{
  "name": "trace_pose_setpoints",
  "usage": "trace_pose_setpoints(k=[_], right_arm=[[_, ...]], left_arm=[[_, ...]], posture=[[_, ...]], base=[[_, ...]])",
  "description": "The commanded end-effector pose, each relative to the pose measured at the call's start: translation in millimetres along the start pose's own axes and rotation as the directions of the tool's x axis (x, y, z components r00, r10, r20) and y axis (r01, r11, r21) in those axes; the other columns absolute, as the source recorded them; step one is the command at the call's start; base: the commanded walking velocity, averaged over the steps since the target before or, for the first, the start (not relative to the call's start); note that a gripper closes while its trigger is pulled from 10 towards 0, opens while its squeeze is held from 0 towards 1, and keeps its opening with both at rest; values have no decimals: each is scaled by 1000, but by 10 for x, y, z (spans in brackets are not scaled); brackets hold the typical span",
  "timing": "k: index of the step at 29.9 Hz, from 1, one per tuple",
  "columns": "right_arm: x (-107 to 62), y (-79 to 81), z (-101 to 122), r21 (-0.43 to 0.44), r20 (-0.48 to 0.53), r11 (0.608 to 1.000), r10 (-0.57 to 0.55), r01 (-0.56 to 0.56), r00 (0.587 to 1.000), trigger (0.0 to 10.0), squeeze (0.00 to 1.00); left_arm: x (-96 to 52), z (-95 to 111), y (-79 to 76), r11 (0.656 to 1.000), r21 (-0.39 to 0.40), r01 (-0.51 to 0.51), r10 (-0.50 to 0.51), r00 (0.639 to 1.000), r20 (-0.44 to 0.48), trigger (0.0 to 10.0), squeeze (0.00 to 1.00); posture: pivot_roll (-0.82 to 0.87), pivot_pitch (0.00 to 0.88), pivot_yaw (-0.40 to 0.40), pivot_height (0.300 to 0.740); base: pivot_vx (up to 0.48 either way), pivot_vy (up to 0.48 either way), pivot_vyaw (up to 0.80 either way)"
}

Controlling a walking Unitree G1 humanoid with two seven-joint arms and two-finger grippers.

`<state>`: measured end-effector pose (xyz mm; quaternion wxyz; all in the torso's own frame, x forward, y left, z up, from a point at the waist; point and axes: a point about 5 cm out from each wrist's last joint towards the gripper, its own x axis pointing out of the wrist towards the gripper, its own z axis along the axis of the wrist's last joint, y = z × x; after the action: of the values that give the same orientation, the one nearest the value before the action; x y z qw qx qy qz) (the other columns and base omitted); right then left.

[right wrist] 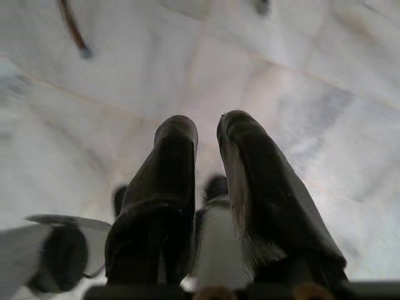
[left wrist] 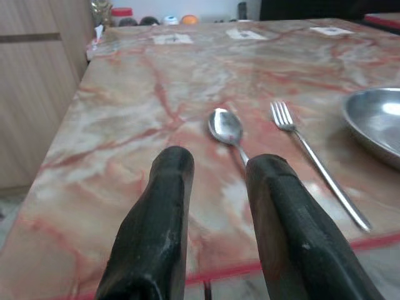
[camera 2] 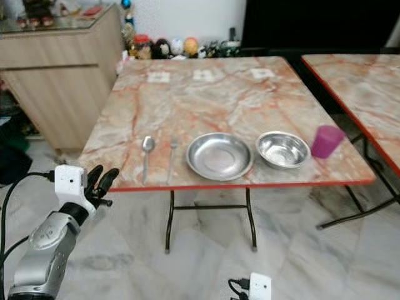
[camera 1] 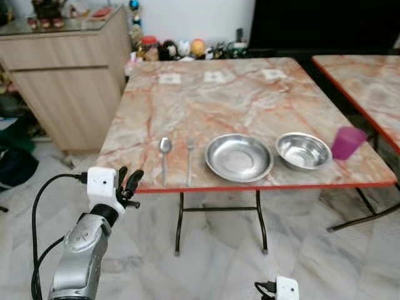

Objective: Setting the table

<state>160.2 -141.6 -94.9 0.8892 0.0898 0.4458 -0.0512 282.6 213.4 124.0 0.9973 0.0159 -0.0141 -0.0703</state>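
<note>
On the marble-patterned table point(camera 1: 237, 94), near its front edge, a spoon point(camera 1: 165, 150), a fork point(camera 1: 189, 159), a steel plate point(camera 1: 239, 157), a steel bowl point(camera 1: 304, 150) and a purple cup point(camera 1: 347, 142) lie in a row from left to right. My left gripper point(camera 1: 131, 181) hovers just off the front left edge, pointing at the spoon point(left wrist: 226, 127). Its fingers point(left wrist: 164, 206) stand apart with nothing between them. My right gripper point(right wrist: 209, 122) hangs low over the floor, its fingers close together and empty.
A wooden cabinet point(camera 1: 62, 75) stands to the table's left. A second table point(camera 1: 369, 81) stands close on the right. Small figurines point(camera 1: 175, 49) line the wall behind. Three paper squares point(camera 1: 214, 76) lie at the far edge. A dark bag point(camera 1: 12, 165) sits on the floor at left.
</note>
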Motion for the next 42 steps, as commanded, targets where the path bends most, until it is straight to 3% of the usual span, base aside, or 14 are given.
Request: trace_pose_setpoints(k=[1, 10, 18, 19, 20, 21, 24, 26, 31, 33, 37, 39, 42], right_arm=[[-11, -56, -31, -8, -7, 1000, -14, 14, 1000, 10000, 0], [-12, -62, -39, -23, -14, 1000, -13, 12, 1000, 10000, 0], [-12, -70, -39, -31, -15, 999, -13, 13, 1000, 10000, 0], [-10, -73, -30, -31, -13, 999, -13, 12, 1000, 10000, 0], [-9, -76, -23, -31, -10, 999, -13, 12, 1000, 10000, 0], [-8, -76, -20, -32, -10, 999, -12, 12, 1000, 10000, 0], [-8, -74, -18, -34, -9, 999, -11, 11, 1000, 10000, 0], [-8, -74, -14, -32, -4, 999, -11, 11, 1000, 10000, 0], [-7, -78, -14, -37, -7, 999, -12, 12, 1000, 10000, 0], [-7, -84, -13, -42, -9, 999, -11, 11, 1000, 10000, 0], [-6, -95, -10, -43, -10, 999, -13, 13, 1000, 10000, 0], [-6, -100, -8, -41, -9, 999, -16, 16, 1000, 10000, 0], [-6, -103, -7, -39, -8, 999, -18, 17, 1000, 10000, 0]], left_arm=[[29, 7, -66, 1000, -8, 24, -24, 1000, 4, 10000, 0], [34, 0, -102, 999, -15, 39, -39, 999, 7, 10000, 0], [60, 7, -204, 995, -54, 84, -83, 996, 20, 10000, 0], [99, 19, -234, 985, -147, 88, -84, 996, 33, 10000, 0], [141, 19, -273, 953, -288, 93, -86, 996, 37, 10000, 0], [160, 24, -314, 928, -355, 116, -108, 993, 42, 10000, 0], [170, 63, -426, 923, -332, 195, -185, 981, 62, 10000, 0], [167, 138, -490, 944, -224, 243, -229, 969, 89, 10000, 0], [172, 135, -427, 961, -177, 210, -202, 977, 62, 10000, 0], [193, 79, -380, 953, -242, 180, -181, 983, 18, 10000, 0], [245, -4, -373, 950, -264, 170, -192, 979, -61, 10000, 0], [301, -15, -372, 929, -340, 147, -185, 979, -83, 10000, 0], [343, -17, -400, 919, -363, 155, -201, 975, -95, 10000, 0]], posture=[[166, 0, 6, 740], [163, 0, 2, 740], [166, 0, -4, 740], [176, 0, -15, 740], [177, 0, -17, 740], [177, 0, -19, 740], [177, 0, -19, 740], [171, 0, -14, 740], [177, 0, -19, 740], [177, 0, -20, 740], [172, 0, -20, 740], [161, 0, -17, 740], [157, 0, -15, 740]], base=[[311, 0, 0], [312, 0, 0], [0, 0, 0], [0, 0, 0], [0, 0, 0], [0, 0, 0], [0, 0, 0], [0, 0, 0], [0, 0, 0], [0, 0, 0], [0, 0, 0], [0, 0, 0], [0, 0, 0]])
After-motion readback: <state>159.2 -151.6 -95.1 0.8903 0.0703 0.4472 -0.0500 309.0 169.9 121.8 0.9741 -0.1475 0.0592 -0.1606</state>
